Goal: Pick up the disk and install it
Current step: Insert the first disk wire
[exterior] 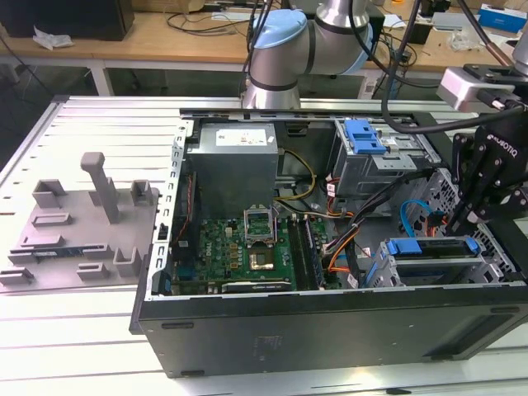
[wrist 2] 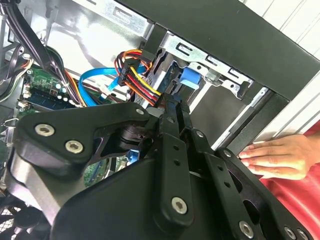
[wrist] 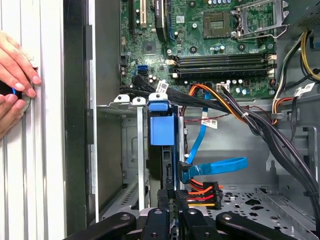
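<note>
Open PC case (exterior: 330,330) held everything. The power supply (exterior: 235,169) sat at its far edge, its sticker (exterior: 239,136) print too small to read. The cage (exterior: 375,272) in the case's near corner, exterior view's right, had the disk (exterior: 433,247) in it. The gripper (exterior: 455,223) hung just over the disk; couldn't tell if it gripped anything.

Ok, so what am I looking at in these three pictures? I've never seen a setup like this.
A robot arm reaches into an open computer case on a metal table. One picture is from a camera off the arm; the other two are from cameras at the arm's wrist, looking along its gripper. Inside lie a green motherboard, cables and a blue-framed disk sitting in its bay, with the gripper right at it. Whether it grips the disk is unclear. A person's hand rests just outside the case.
</note>
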Robot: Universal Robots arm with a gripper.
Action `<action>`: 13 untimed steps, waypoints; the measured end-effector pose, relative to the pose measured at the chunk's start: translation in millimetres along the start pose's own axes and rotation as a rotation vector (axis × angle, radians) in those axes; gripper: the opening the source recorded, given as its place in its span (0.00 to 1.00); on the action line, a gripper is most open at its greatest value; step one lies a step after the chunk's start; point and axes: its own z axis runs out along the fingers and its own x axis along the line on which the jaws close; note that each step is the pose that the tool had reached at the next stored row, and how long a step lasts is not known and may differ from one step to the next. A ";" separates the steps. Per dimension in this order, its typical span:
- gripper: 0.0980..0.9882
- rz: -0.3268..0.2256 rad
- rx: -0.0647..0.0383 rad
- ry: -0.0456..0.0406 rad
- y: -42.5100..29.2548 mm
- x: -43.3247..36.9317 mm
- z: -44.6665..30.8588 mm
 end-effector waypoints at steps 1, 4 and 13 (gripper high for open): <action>0.07 0.000 0.000 0.0000 0.0 -0.1 0.2; 0.07 0.000 0.000 0.0001 -0.1 -0.1 0.8; 0.07 0.000 0.000 0.0002 -0.2 -0.3 2.3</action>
